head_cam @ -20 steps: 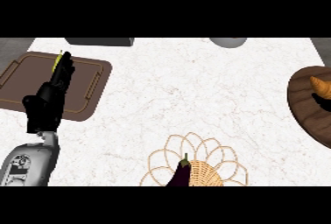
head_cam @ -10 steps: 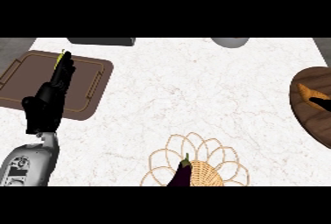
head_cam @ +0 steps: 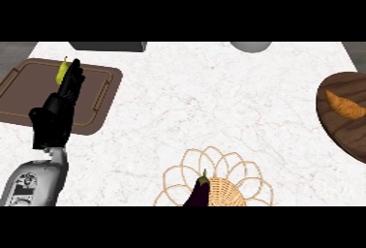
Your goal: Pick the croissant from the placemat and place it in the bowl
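No readable text, labels, brand names, numbers or signs appear anywhere in the head view. The grey forearm at the lower left carries small dark markings on its casing, but they are too small to make out as letters or numerals.
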You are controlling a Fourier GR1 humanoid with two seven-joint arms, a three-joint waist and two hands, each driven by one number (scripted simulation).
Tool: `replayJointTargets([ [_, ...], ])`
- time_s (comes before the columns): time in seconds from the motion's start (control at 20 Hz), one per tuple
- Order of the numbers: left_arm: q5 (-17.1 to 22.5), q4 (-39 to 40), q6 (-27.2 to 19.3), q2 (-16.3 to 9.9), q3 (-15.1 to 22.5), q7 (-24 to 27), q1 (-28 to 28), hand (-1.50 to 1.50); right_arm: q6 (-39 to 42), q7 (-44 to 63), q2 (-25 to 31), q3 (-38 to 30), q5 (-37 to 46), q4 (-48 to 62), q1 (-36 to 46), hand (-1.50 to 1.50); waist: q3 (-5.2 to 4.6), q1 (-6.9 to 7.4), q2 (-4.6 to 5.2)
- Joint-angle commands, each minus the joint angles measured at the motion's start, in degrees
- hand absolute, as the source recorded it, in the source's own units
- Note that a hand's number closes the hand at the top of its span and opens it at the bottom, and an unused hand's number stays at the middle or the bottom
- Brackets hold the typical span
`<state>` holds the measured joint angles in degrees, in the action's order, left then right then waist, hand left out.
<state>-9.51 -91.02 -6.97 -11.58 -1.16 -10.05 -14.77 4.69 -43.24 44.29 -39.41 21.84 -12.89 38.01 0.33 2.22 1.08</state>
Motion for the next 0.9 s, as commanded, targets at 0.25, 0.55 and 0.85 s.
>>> replayJointTargets([
  [0.25, 0.28, -3.62, 1.08, -1.36, -0.97, -1.0, 2.97, 0.0, 18.71, -6.96, 7.46, -4.1, -5.55, 3.4, -8.01, -1.5, -0.08, -1.13, -0.73],
  [0.55, 0.35, -6.03, 0.54, -1.36, -1.67, -1.75, 4.28, 0.0, 25.78, -12.89, 9.09, -3.6, -5.91, 2.77, -14.95, -1.5, 0.05, -1.04, -0.73],
  [0.85, -1.87, -1.11, -1.41, 0.58, -0.62, -0.1, 2.36, 0.0, 28.74, -15.94, 8.0, -2.1, -6.36, 0.33, -18.49, -1.5, -0.02, -2.05, -0.78],
])
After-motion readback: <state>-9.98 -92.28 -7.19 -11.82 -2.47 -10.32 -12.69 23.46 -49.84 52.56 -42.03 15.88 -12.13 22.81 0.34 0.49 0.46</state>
